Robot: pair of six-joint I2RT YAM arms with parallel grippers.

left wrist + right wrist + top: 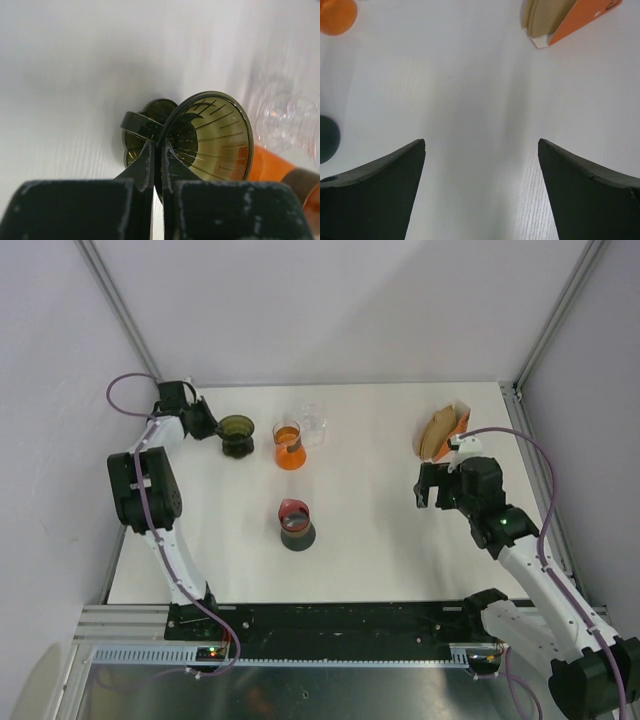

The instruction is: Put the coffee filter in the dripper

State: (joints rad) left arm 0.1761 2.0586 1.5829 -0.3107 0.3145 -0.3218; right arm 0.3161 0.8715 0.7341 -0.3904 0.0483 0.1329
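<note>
The olive-green transparent dripper (237, 433) stands at the far left of the table; it fills the left wrist view (215, 135) with its ribbed cone and handle. My left gripper (212, 425) (161, 150) is shut on the dripper's rim, one finger inside and one outside. The brown paper coffee filters (437, 433) stand stacked in an orange holder (457, 425) at the far right, and show at the top of the right wrist view (540, 17). My right gripper (430, 488) (481, 145) is open and empty over bare table, a little nearer than the filters.
An orange dripper (288, 445) and a clear glass one (313, 423) stand just right of the olive one. A red dripper on a dark base (296, 522) stands mid-table. Metal frame posts and walls close in the back and sides.
</note>
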